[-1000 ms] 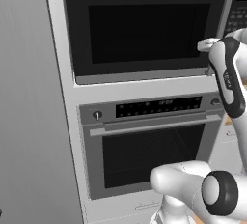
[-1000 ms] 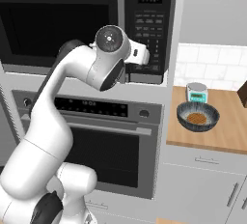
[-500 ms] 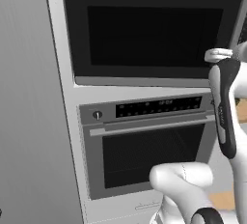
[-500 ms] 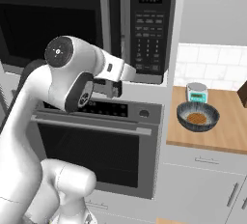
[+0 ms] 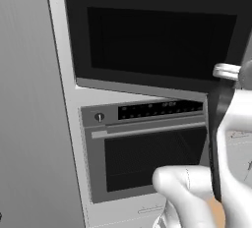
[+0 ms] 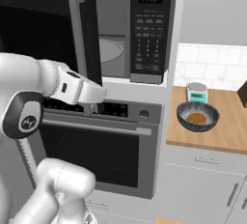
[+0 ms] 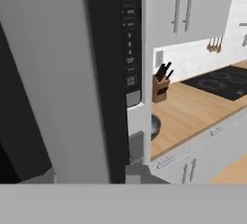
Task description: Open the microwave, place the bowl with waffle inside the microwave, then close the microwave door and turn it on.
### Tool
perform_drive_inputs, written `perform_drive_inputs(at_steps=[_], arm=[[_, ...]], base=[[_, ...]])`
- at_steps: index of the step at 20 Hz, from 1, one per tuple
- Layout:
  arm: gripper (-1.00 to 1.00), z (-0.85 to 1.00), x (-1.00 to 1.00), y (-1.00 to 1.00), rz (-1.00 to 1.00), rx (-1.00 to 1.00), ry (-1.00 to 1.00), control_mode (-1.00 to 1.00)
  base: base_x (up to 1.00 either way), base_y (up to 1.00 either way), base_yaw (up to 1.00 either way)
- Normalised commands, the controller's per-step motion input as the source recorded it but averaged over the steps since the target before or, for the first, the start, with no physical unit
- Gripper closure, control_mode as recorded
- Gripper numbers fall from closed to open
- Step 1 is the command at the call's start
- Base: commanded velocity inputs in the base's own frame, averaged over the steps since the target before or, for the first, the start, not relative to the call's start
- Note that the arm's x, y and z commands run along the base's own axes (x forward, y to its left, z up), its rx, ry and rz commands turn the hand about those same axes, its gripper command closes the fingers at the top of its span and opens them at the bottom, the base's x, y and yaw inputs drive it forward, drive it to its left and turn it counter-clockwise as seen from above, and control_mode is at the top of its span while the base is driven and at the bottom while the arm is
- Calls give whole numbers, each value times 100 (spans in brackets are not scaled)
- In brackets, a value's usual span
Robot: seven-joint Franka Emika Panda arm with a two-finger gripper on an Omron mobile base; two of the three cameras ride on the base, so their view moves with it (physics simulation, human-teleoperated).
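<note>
On the wall, microwave door ajar at the tool, grip seemingly undeterminable.

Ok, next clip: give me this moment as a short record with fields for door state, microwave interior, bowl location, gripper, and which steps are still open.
microwave door: swung partly open, its grey vertical handle on the free edge
microwave interior: turntable plate visible, nothing on it
bowl with waffle: on the wooden counter, right of the oven, in front of a small kitchen scale
gripper: at the door's handle, fingers around it; jaw state unclear
steps open: bowl into microwave, close door, turn on
</note>
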Motion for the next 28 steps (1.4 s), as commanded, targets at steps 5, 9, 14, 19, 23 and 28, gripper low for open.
perform_drive_inputs(at_steps=[5,9,14,19,23,28], arm=[[100,-1,-100,34,-31,-15,0,-100],[100,-6,-100,52,-34,-21,0,-100],[100,-9,-86,90,-22,-32,-2,-100],[-100,-21,-16,98,-9,-30,0,-100],[-100,-5,2,44,-1,-15,2,-100],[-100,0,0,10,0,-3,-1,-100]], base=[[0,0,0],[0,0,0],[0,0,0],[0,0,0],[0,0,0],[0,0,0]])
